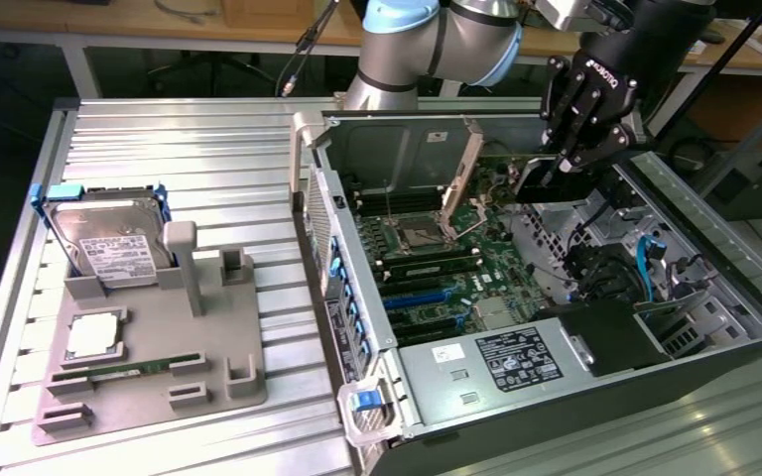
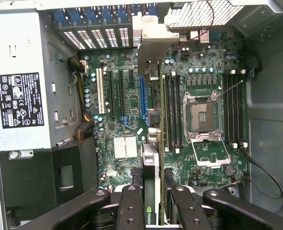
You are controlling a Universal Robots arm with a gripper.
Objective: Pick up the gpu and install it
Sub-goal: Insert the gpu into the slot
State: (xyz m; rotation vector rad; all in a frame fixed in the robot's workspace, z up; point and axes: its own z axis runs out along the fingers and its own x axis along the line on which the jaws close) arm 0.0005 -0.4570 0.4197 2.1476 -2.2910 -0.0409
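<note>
Wrist view: gripper [image 2: 156, 208] clenched partway on the gpu [image 2: 151, 165], which is held edge-on above the motherboard [image 2: 127, 96].
Black fingers [image 2: 131, 206] press both faces of the card. It hangs above the open computer case [image 1: 705, 238], over the expansion slots between the power supply [image 2: 21, 91] and the CPU socket [image 2: 202, 112]. Its silver bracket [image 2: 153, 40] reaches toward the rear slot grilles. The card hides the slot beneath it, and in the exterior view its lower edge blends into shadow.
</note>
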